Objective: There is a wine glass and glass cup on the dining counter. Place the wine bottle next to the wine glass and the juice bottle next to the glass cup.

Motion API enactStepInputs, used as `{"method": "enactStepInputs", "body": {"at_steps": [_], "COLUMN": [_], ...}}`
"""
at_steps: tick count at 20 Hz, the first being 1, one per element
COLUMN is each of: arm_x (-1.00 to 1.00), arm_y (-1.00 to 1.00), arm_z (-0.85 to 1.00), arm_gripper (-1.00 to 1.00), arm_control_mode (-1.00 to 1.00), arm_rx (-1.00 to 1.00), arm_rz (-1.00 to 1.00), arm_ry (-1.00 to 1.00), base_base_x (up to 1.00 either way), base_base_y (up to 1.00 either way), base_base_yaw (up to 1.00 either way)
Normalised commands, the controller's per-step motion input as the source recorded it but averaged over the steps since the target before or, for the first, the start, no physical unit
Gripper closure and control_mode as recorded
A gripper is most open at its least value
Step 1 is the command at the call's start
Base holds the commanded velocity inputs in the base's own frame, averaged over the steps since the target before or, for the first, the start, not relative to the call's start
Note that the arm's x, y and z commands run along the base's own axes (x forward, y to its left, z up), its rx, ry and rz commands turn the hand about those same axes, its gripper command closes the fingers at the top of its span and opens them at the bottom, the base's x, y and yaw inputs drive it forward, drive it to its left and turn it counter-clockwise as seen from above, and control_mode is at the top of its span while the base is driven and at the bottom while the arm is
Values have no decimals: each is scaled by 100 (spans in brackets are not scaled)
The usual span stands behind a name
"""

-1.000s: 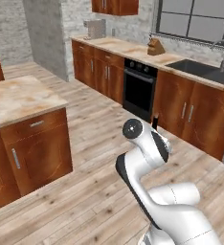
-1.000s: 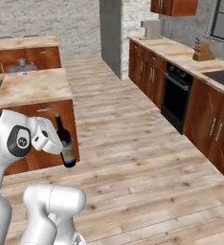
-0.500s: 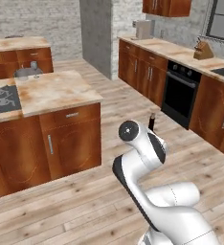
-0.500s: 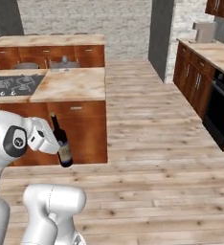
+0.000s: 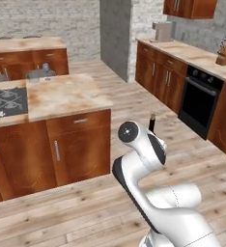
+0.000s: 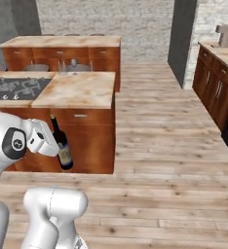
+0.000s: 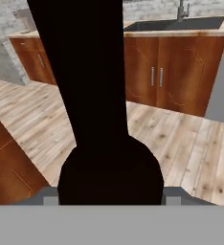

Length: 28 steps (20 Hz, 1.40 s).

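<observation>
Hand view, end effector [image 7: 109, 191]: jaws clamped on the tall, nearly black wine bottle [image 7: 92, 95], whose dark body rises straight up between them.
Right base view, end effector [image 6: 51, 141]: grips the wine bottle [image 6: 62, 146] at mid-body; tan label below, slim neck above, leaning slightly, carried beside the arm well above the wooden floor [image 6: 174, 160].
Left base view, bottle: only the neck tip [image 5: 152, 123] rises behind the white arm.
Bench: the beige-orange marbled dining bench [image 6: 77, 90] with its dark inset cooktop [image 6: 16, 88] lies ahead, near the arm; bottle not yet over it.
Glasses: a small clear object [image 6: 73, 63] at the far edge may be one; too small to tell.
Doing it well, by my judgement: keep the bottle upright, lift it clear of the bench edge, locate the stemmed glass, and set the bottle down beside it without touching it.
</observation>
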Motion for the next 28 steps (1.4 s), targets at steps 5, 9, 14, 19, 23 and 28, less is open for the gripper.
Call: {"method": "enactStepInputs", "body": {"at_steps": [5, 9, 14, 19, 23, 28], "arm_x": [0, 0, 0, 0, 0, 0], "arm_y": [0, 0, 0, 0, 0, 0], "arm_z": [0, 0, 0, 0, 0, 0], "arm_gripper": [100, 100, 100, 100, 100, 100], "arm_control_mode": [100, 100, 100, 100, 100, 100], "arm_rx": [0, 0, 0, 0, 0, 0], "arm_rz": [0, 0, 0, 0, 0, 0], "arm_ry": [0, 0, 0, 0, 0, 0], "base_base_x": [56, 55, 50, 48, 48, 47], "base_base_y": [-42, -46, -47, -47, -48, -48], "base_base_yaw": [18, 14, 14, 13, 13, 12]}}
